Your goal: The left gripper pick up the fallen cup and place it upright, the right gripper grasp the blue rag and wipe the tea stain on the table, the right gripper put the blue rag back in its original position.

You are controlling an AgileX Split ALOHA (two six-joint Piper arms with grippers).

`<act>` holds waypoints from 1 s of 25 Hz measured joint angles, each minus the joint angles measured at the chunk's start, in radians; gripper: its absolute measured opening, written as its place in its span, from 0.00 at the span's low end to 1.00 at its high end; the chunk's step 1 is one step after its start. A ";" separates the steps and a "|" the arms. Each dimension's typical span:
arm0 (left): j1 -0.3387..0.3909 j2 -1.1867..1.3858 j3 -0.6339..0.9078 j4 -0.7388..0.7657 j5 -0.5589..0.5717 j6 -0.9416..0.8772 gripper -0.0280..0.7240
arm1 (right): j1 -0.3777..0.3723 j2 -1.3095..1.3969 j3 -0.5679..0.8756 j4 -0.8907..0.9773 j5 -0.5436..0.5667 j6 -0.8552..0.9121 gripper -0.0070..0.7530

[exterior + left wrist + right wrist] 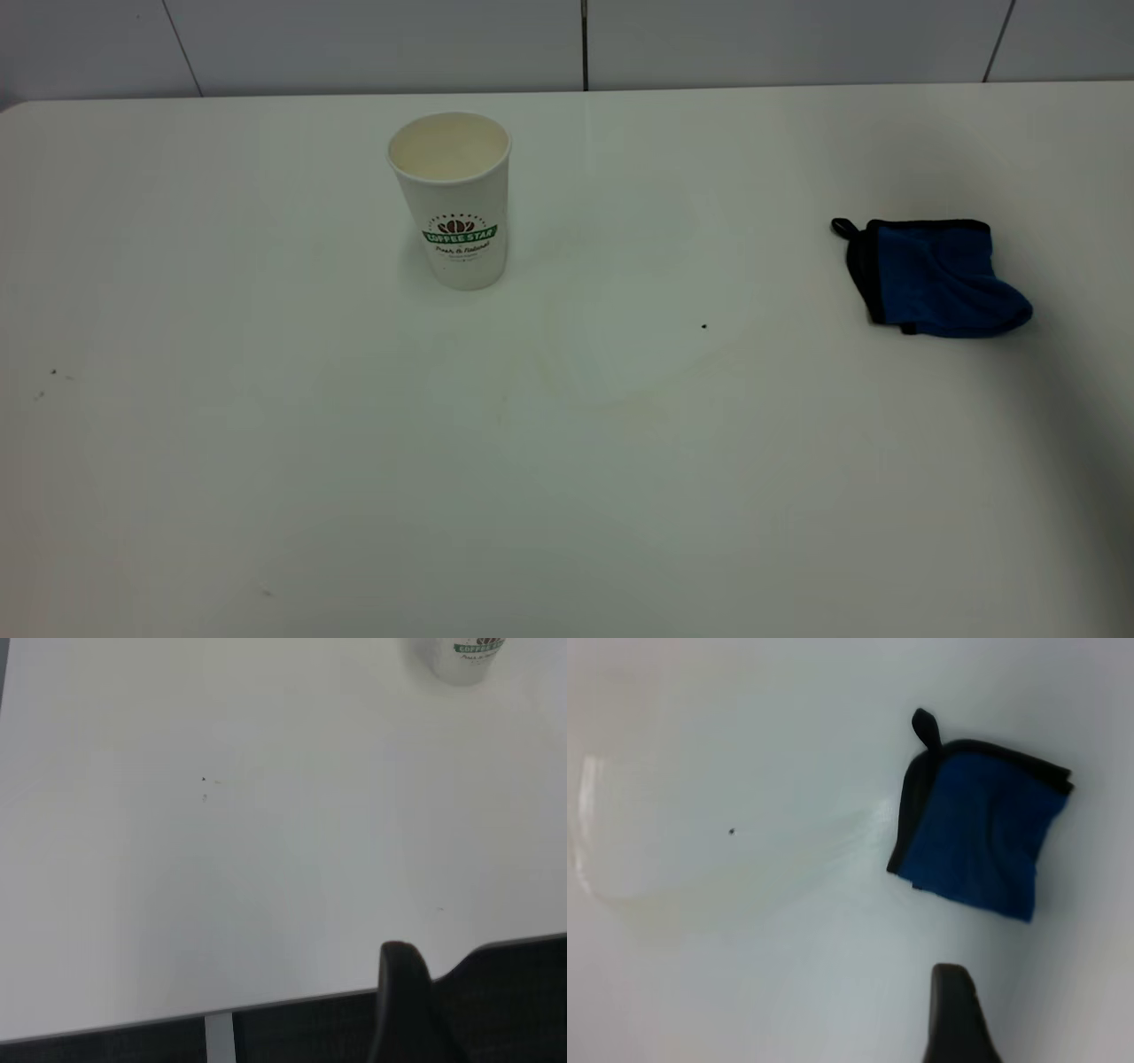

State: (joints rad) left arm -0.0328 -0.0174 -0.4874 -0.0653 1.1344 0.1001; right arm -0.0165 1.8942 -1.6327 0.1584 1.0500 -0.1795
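The white "COFFEE STAR" cup (454, 202) stands upright on the white table (266, 461), left of centre; its base also shows in the left wrist view (462, 660). The blue rag (939, 279) lies loosely folded at the right, with nothing holding it, and shows in the right wrist view (979, 837). A faint tan-brown tea stain shows, a wet smear (633, 341) mid-table. Neither gripper is in the exterior view. Part of the left gripper (403, 1010) shows over the table's near edge, far from the cup. Part of the right gripper (957, 1019) hangs above the table near the rag, apart from it.
A tiny black speck (704, 326) lies within the smear and shows in the right wrist view (733, 830). A few small specks (53, 372) lie at the left. A tiled wall (585, 40) runs behind the table's far edge.
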 joint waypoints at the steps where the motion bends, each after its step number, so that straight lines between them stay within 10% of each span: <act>1: 0.000 0.000 0.000 0.000 0.000 0.000 0.64 | 0.000 -0.071 0.037 -0.001 0.005 0.002 0.69; 16: 0.000 0.000 0.000 0.000 0.000 0.000 0.64 | -0.001 -1.034 0.953 -0.046 0.039 0.080 0.68; 25: 0.000 0.000 0.000 0.000 0.000 0.000 0.64 | -0.001 -1.404 1.145 -0.067 0.028 0.128 0.68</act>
State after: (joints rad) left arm -0.0328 -0.0174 -0.4874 -0.0653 1.1344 0.1001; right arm -0.0177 0.4901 -0.4879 0.0913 1.0785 -0.0517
